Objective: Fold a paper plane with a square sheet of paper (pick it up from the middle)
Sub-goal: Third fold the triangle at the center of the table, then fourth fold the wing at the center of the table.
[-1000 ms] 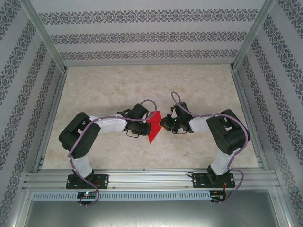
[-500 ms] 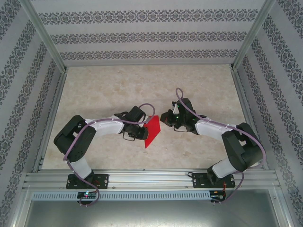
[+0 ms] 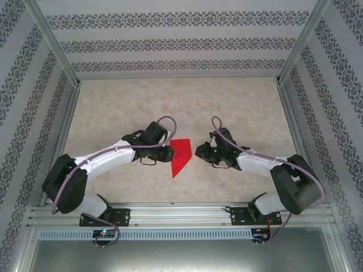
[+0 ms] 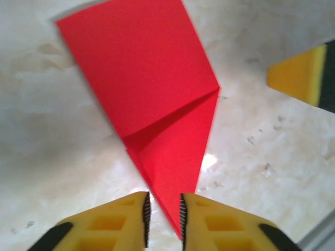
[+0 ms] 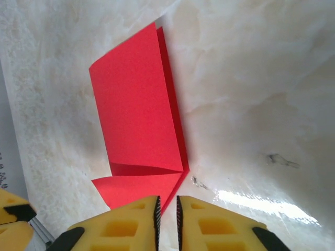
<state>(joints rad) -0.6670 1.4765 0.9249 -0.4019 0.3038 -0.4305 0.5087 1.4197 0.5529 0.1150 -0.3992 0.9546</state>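
The square sheet of paper (image 3: 180, 154) is bright red and partly folded. It lies flat on the table between my two grippers, its point toward the near edge. In the left wrist view the paper (image 4: 152, 89) shows a folded flap. Its narrow tip runs into the gap of my left gripper (image 4: 163, 212), whose jaws stand slightly apart and do not pinch it. My left gripper (image 3: 171, 153) sits at the paper's left edge. My right gripper (image 3: 198, 151) is just off its right edge. In the right wrist view the right gripper (image 5: 167, 212) is narrowly open, with a corner of the paper (image 5: 138, 115) beside its left finger.
The tabletop (image 3: 125, 107) is pale and marbled, with patterned walls on three sides. An aluminium rail (image 3: 181, 212) runs along the near edge by the arm bases. A yellow finger of the right gripper (image 4: 301, 73) shows in the left wrist view.
Both grippers were shut on the paper, on the table between them, and have now opened a little. The paper has stayed on the table. Both arms have risen.
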